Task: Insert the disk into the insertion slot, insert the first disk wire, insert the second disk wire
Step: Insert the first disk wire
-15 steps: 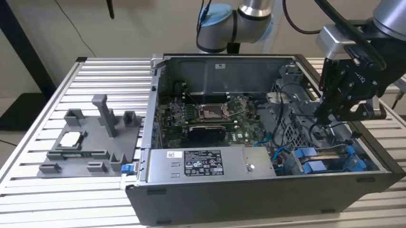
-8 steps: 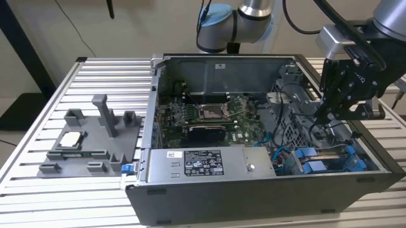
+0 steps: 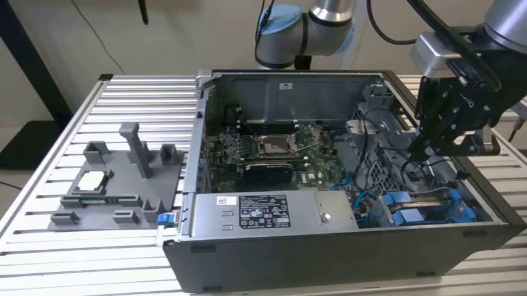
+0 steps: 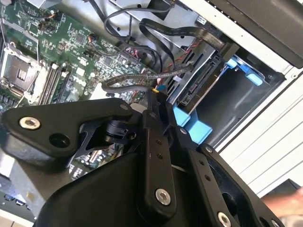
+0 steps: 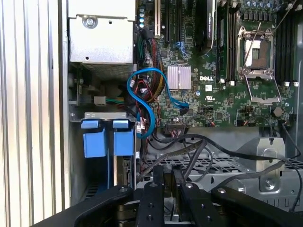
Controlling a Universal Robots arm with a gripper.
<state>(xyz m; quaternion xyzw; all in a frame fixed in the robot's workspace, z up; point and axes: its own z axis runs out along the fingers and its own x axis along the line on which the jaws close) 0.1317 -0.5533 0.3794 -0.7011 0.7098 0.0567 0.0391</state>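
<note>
Second wrist view: the end effector (image 4: 156,97) is nearly pressed together, pinching a black disk wire (image 4: 125,84) near the disk (image 4: 202,80), which sits in the insertion slot (image 4: 234,104).

Soft, even light covers the ribbed silver aluminium table (image 3: 140,98) in the exterior view; in both wrist views it glares pale, and my black claw (image 5: 168,174) seems underlit.

Mobo (image 3: 317,161), PSU (image 3: 263,213), grey jig (image 3: 123,185), slatted table (image 3: 49,246)
</note>
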